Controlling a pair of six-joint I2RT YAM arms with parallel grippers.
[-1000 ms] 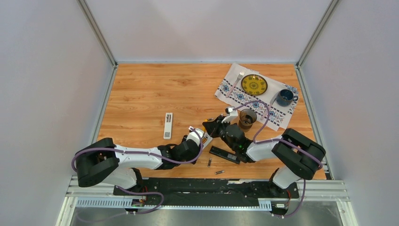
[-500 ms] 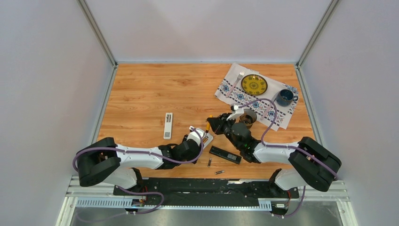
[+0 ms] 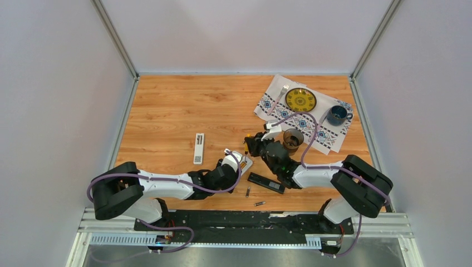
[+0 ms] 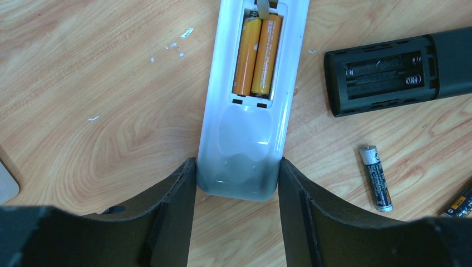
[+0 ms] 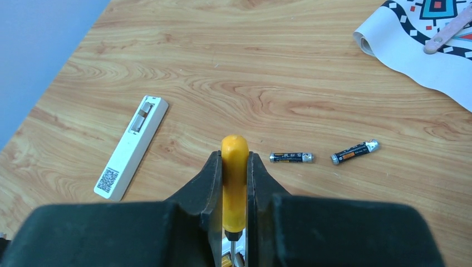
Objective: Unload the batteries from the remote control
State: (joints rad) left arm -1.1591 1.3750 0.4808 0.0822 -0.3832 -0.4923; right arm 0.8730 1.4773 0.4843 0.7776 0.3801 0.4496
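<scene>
2 orange batteries still sit in open bay of white remote. Black remote is emptied, 2 dark batteries loose on table nearby, so approx half done. L gripper clamps white remote's end, R gripper is clamped on yellow screwdriver.

No word or number can be read. A square QR code is printed on the near end of a flat white piece, left of the yellow screwdriver handle. The 2 dark batteries right of that handle carry orange and white print, too small to read.
</scene>
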